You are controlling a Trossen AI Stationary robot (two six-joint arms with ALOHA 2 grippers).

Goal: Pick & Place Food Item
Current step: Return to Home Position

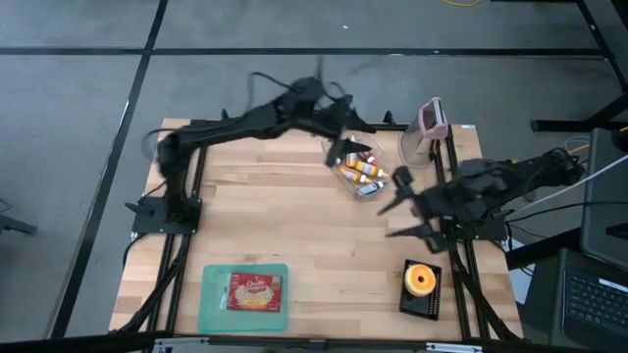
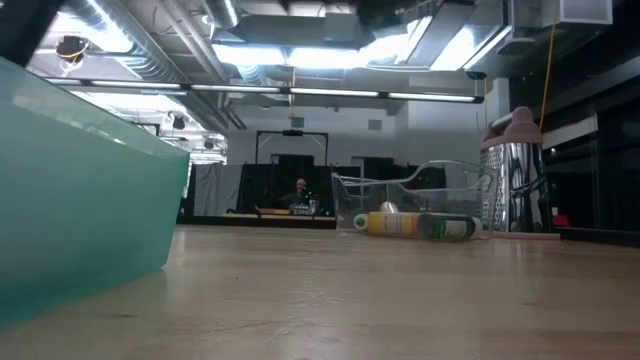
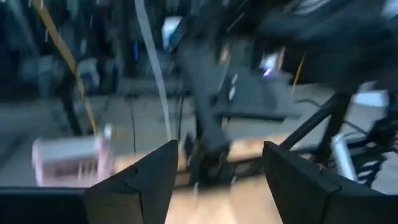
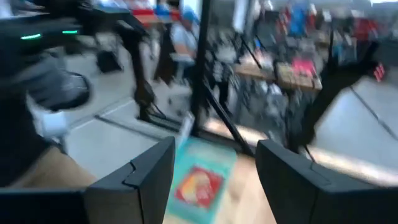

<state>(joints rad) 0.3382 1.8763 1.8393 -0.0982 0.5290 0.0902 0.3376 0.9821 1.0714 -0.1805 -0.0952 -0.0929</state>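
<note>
Left tool [image 3: 221,146] is moving, open and empty, high over the bin [image 2: 440,185] at the table's one o'clock, where the colouring bottles [image 1: 365,174] lie inside, and the right tool [image 4: 216,143], likewise open and holding nothing, sits near three o'clock, so I'd judge both free to head home.

A teal tray [image 1: 213,294] held a red packet [image 1: 255,291] at 7 o'clock; grater [image 1: 429,120] at 1; orange disc [image 1: 422,278] at 5.
</note>
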